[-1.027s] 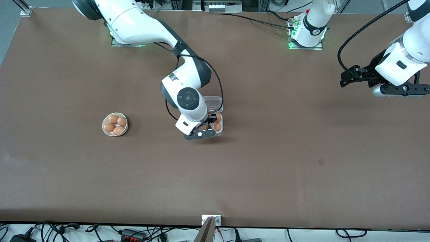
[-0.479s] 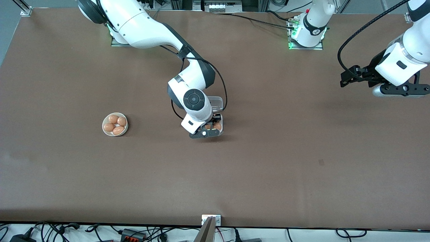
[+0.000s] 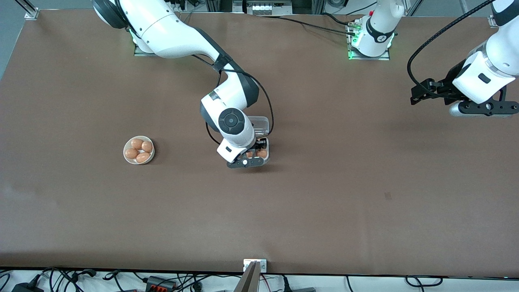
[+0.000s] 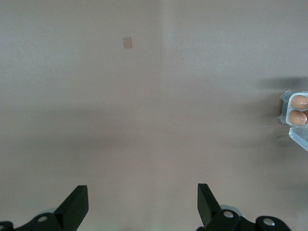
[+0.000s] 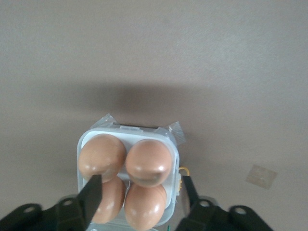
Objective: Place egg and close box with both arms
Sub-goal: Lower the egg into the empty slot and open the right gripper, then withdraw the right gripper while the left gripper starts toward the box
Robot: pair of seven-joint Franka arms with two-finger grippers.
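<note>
The box (image 3: 266, 142) lies mid-table with its clear lid (image 3: 260, 123) folded back flat. My right gripper (image 3: 252, 156) hangs low over it. In the right wrist view the white tray (image 5: 127, 131) holds several orange-brown eggs, one per cell. The egg (image 5: 146, 204) sits in its cell between my right gripper's (image 5: 139, 186) fingers (image 5: 89, 199), which stand apart from it, open. My left gripper (image 3: 415, 95) waits open and empty above bare table at the left arm's end. In the left wrist view it (image 4: 143, 193) faces the box (image 4: 284, 109) from a distance.
A round cream bowl (image 3: 126, 157) with several eggs (image 3: 137, 144) stands toward the right arm's end of the table, about level with the box. A small pale tape patch (image 3: 388, 196) marks the brown tabletop nearer the front camera.
My right gripper came down over the box with the egg, then opened, leaving the egg in its cell. The left arm has not moved.
</note>
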